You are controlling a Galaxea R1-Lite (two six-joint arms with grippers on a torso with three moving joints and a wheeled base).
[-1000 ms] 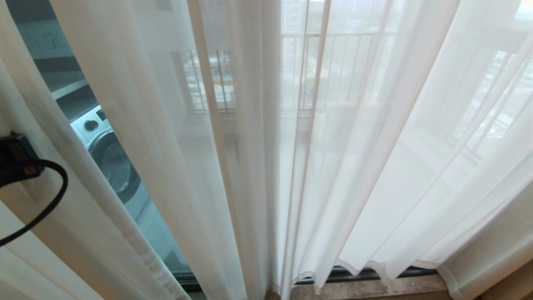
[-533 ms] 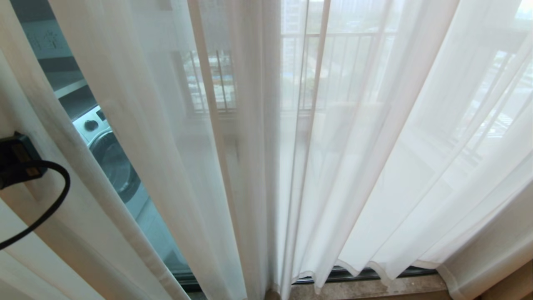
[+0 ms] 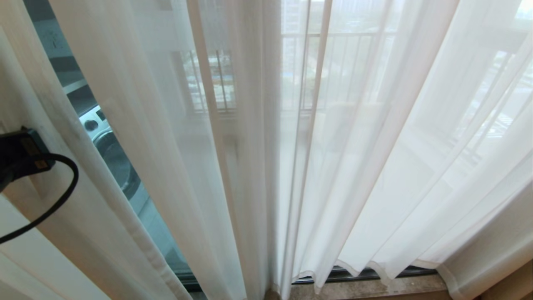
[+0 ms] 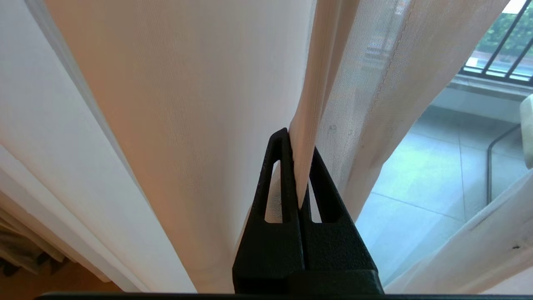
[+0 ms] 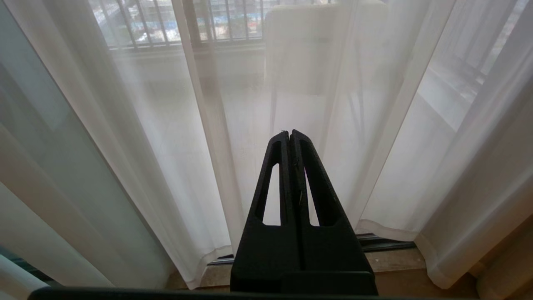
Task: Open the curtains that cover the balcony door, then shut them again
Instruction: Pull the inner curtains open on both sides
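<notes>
Left gripper (image 4: 300, 166) is clamped on the hemmed edge of the curtains (image 3: 175, 137), fabric pinched between its black fingers (image 4: 280, 175), far out at the left of the head view. That hem runs top to bottom, so any pull has to go sideways, across it. A narrow strip of balcony door (image 3: 104, 146) glass shows just right of the grip, a washing machine (image 3: 109, 153) behind it. Right gripper (image 5: 290, 137) hangs closed and empty before the middle panels. No containers here.
</notes>
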